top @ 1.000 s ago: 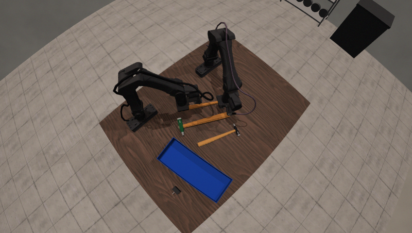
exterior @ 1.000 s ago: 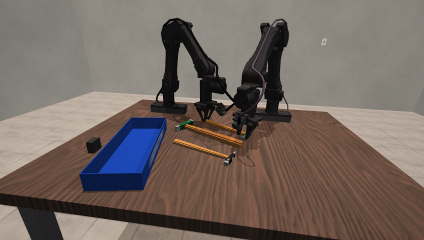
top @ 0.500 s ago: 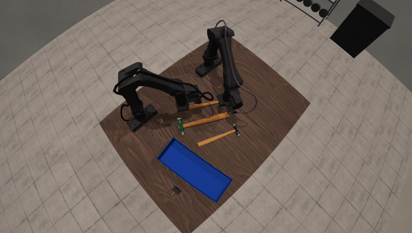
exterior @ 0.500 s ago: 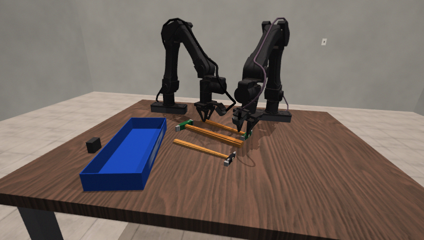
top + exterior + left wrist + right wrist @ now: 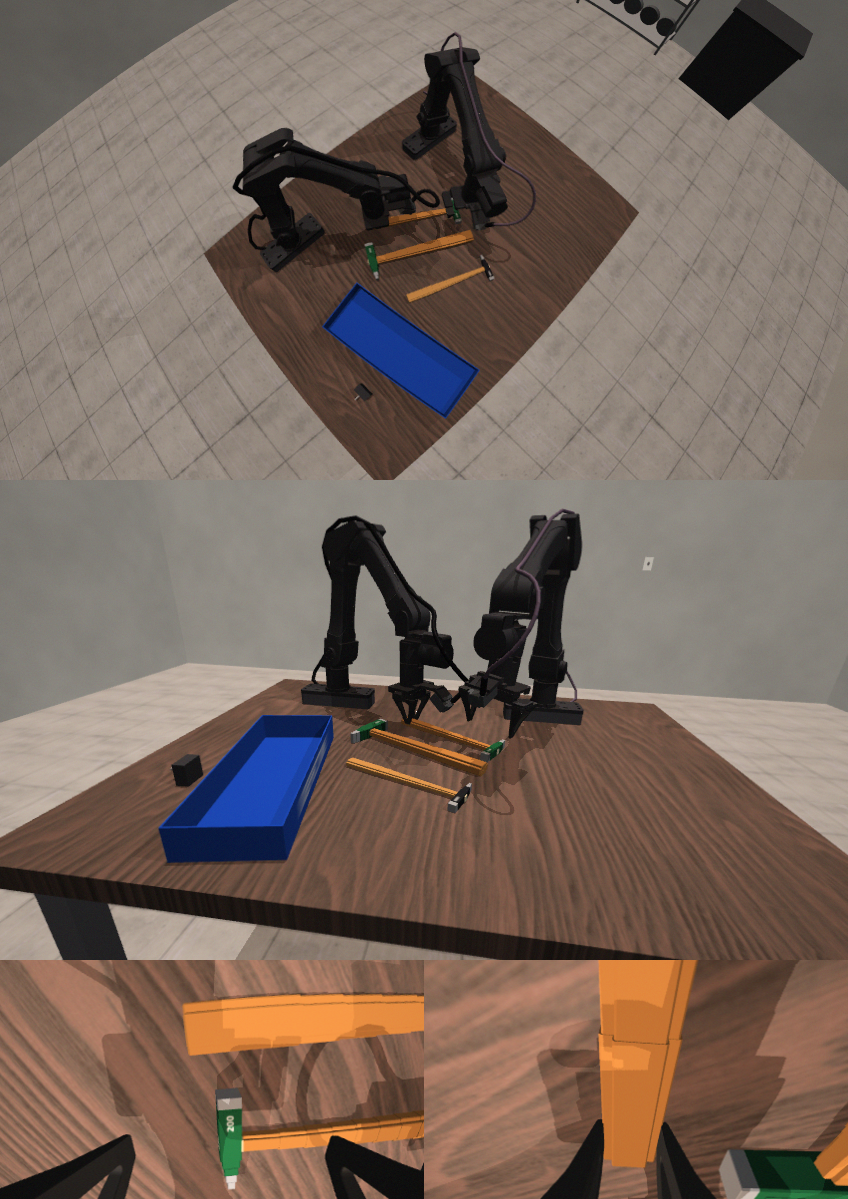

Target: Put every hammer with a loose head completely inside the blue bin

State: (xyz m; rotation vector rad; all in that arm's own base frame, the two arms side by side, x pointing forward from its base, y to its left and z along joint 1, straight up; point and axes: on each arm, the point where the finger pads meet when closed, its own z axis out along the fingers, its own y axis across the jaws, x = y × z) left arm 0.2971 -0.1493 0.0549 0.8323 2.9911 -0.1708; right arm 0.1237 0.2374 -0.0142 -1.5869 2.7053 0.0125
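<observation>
Hammer in hand: The far green-headed hammer (image 5: 416, 216) (image 5: 449, 733) (image 5: 299, 1138) (image 5: 635, 1089) lies on the table, the farthest of the three from the blue bin (image 5: 417, 328) (image 5: 226, 844).
Left pincer: Mine (image 5: 467, 212) (image 5: 490, 727) (image 5: 232, 1139) stands spread wide, fingers on either side of the green head marked 200, holding nothing.
Right pincer: My other one (image 5: 380, 221) (image 5: 408, 720) (image 5: 632, 1123) is closed to a narrow gap on the handle's butt end.
Handle: It looks like stiff wood, light and perhaps a little slick, best pinched across its flat sides.
Head: Probably dense metal, it puts the weight at one end; a lift by the butt alone would likely let it droop or twist. I would grip squarely across the narrow green body, clear of the handle, for any small tug.
Other hammers: The thick-handled hammer (image 5: 425, 248) (image 5: 428, 750) (image 5: 299, 1017) (image 5: 782, 1174) lies between the far one and the bin; the black-headed hammer (image 5: 446, 285) (image 5: 404, 779) rests nearer the bin, slimmer and likely easier to carry.
Bin: No hammer lies inside it.
Verdict: Looseness cannot be told by eye from these views; the play would be slight, so the butt should be kept firmly pinned during any pull.
</observation>
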